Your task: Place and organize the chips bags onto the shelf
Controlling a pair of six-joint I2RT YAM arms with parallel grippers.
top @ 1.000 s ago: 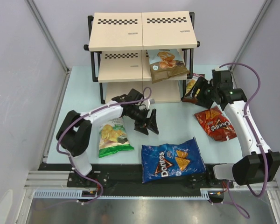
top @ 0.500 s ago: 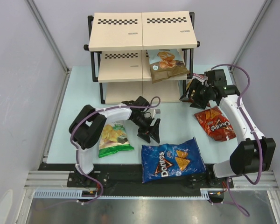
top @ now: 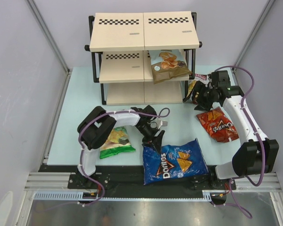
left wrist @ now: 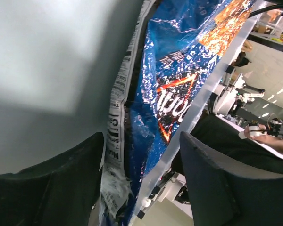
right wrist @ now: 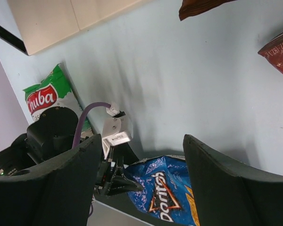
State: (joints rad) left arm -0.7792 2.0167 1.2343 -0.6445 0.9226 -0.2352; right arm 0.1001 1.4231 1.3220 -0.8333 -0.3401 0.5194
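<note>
The large blue Doritos bag [top: 174, 162] lies at the near edge of the table. My left gripper [top: 153, 140] is open at its top-left corner; in the left wrist view the bag's crimped edge [left wrist: 115, 122] sits between the spread jaws [left wrist: 141, 136]. My right gripper [top: 200, 96] is open and empty [right wrist: 141, 139], just right of the small dark brown-red Chuba bag [top: 192, 88] that leans at the shelf's right foot. The red Doritos bag [top: 219, 124] lies at the right. The green-white Chuba bag [top: 114, 140] lies at the left. The pale blue-and-brown bag [top: 167, 65] is on the shelf's [top: 144, 30] middle tier.
The shelf stands at the back centre of the pale blue table [top: 179, 120]. Grey walls close in on the left and right. A black rail [top: 132, 172] runs along the near edge under the blue bag's lower end.
My left gripper has swung toward the near edge, from mid-table down to the blue Doritos bag's corner. My right gripper has stayed near the small brown bag, shifting only slightly.
</note>
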